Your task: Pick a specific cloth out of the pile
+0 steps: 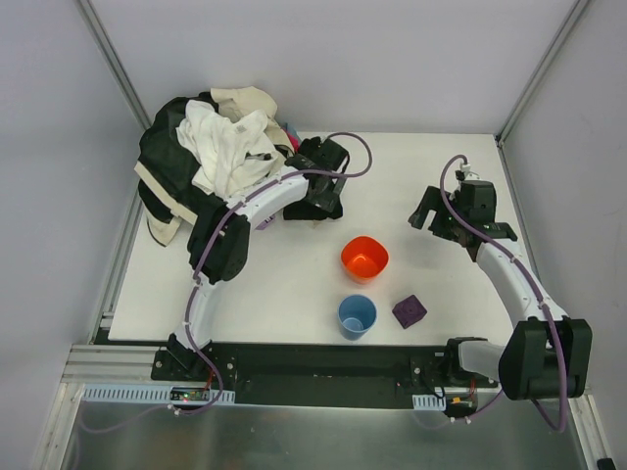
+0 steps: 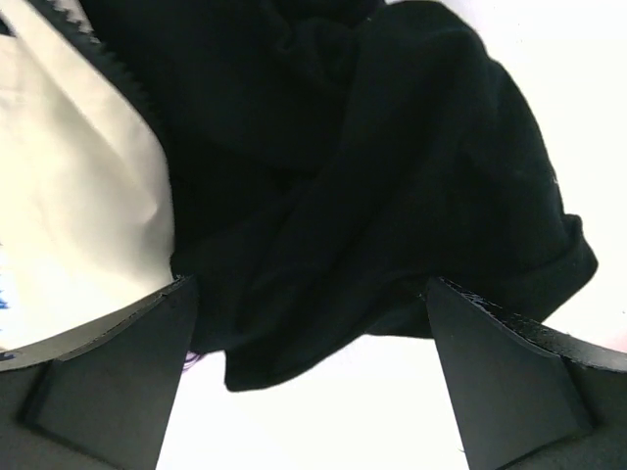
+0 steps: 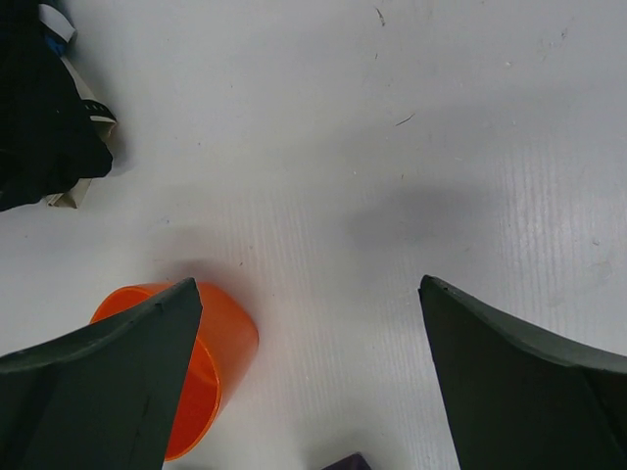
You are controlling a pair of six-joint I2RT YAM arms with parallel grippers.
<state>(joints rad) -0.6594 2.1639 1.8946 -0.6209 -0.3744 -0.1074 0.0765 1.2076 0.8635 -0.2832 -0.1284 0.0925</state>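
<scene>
The pile (image 1: 211,157) of black, white and cream garments, with a bit of magenta and blue at its right, lies at the table's back left. The lavender cloth is hidden; only a tiny purple sliver (image 2: 189,360) shows under the black cloth (image 2: 372,186) beside my left finger, and I cannot tell what it is. My left gripper (image 1: 318,201) is open at the pile's right end, and in the left wrist view (image 2: 309,294) the black cloth's edge hangs between the fingertips, not pinched. My right gripper (image 1: 436,211) is open and empty over bare table (image 3: 310,284).
An orange bowl (image 1: 364,258) stands mid-table, also showing by the left finger in the right wrist view (image 3: 220,352). A blue cup (image 1: 357,315) and a small dark-purple object (image 1: 409,310) sit near the front edge. Grey walls enclose the table.
</scene>
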